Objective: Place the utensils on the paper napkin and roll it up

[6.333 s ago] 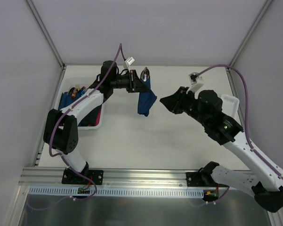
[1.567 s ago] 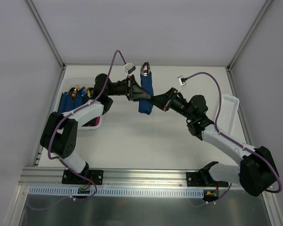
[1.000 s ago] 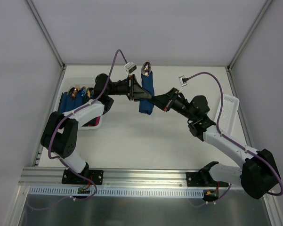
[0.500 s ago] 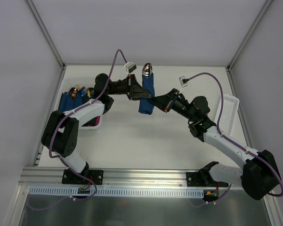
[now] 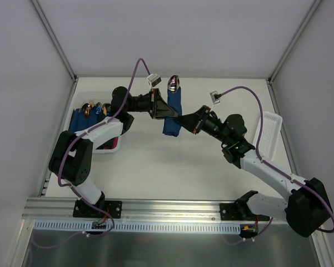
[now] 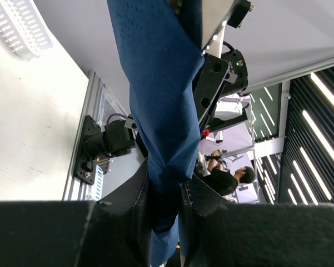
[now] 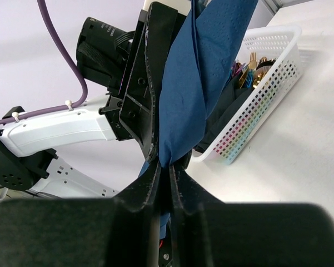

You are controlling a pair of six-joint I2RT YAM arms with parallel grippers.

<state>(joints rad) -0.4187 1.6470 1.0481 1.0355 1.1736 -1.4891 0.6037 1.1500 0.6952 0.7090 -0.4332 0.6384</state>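
The navy paper napkin (image 5: 170,128) is rolled into a bundle and hangs in the air over the back of the table. A silver spoon head (image 5: 173,83) sticks out of its top; the rest of the utensils are hidden inside. My left gripper (image 5: 165,111) is shut on the bundle's middle from the left. My right gripper (image 5: 182,119) is shut on it from the right, lower down. In the left wrist view the napkin (image 6: 161,111) runs between my fingers (image 6: 165,207). In the right wrist view it is pinched in my gripper (image 7: 168,173).
A white basket (image 5: 114,146) at the left holds dark blue bundles with copper-gold cutlery heads (image 5: 91,108); it also shows in the right wrist view (image 7: 267,61). A white slotted tray (image 5: 270,133) leans at the right wall. White walls close in the back and sides.
Since 6.3 s ago my right arm has come in from the right and shut on the bundle. Over the last second both grippers and the bundle have barely moved.
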